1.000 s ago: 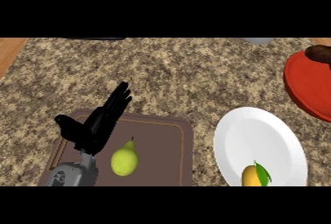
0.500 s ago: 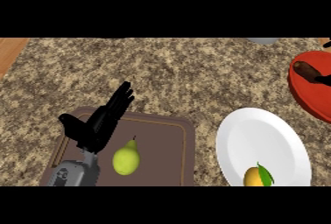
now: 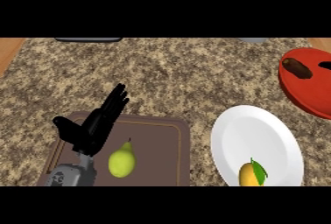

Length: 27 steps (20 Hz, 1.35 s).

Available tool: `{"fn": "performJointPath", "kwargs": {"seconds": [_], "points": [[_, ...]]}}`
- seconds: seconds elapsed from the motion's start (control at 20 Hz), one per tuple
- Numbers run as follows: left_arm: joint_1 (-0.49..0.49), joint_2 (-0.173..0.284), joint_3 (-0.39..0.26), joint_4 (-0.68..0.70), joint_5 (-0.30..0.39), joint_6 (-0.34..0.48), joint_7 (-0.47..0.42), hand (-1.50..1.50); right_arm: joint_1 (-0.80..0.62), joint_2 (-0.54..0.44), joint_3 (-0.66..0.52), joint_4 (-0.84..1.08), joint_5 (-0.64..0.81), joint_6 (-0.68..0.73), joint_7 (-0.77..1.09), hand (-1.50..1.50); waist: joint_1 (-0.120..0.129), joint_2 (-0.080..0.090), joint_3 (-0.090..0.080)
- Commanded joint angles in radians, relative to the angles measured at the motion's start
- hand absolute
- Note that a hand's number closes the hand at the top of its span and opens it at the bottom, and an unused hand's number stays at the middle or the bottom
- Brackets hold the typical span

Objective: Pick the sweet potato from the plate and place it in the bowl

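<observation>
- the granite surface carries a white plate holding only a mango.
- red bowl at the right edge: the sweet potato lies inside, long axis slanting upper-left to lower-right, so placing looks done.
- left hand rests over the cutting board beside a pear, fingers straight, holding nothing.
- right hand is out of view but for a black fingertip over the red bowl; next is only retreating.

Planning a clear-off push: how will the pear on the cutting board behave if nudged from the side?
The pear lies on its side on the flat brown cutting board, so it will probably roll, curving toward its narrow stem end rather than going straight. Its skin looks smooth, so fingers may slip. The board's rim groove might slow it slightly.
</observation>
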Motion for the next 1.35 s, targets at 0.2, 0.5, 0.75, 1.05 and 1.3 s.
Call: {"fn": "performJointPath", "kwargs": {"seconds": [0.2,0.5,0.75,1.05,1.3], "points": [[0.079,-0.001,0.001,-0.039,-0.007,0.013,-0.008,0.00,0.148,-0.072,-0.165,-0.045,-0.238,0.305,-0.202,-1.50,-0.040,-0.018,-0.005],[0.053,0.021,0.047,-0.039,0.007,0.027,0.024,0.00,0.387,-0.124,-0.234,-0.165,-0.352,0.536,-0.300,-1.50,-0.093,-0.032,-0.008],[0.076,0.041,0.074,-0.058,0.031,0.013,0.030,0.00,0.634,-0.073,-0.255,-0.291,-0.424,0.652,-0.411,1.50,-0.120,-0.033,-0.007],[0.096,0.021,0.064,-0.086,0.002,0.058,0.027,0.00,0.923,-0.008,-0.267,-0.446,-0.513,0.747,-0.454,1.50,-0.157,-0.037,-0.007],[0.122,0.035,0.083,-0.085,0.023,0.036,0.013,0.00,1.183,0.093,-0.181,-0.587,-0.499,0.755,-0.535,1.50,-0.157,-0.032,-0.005]]}}
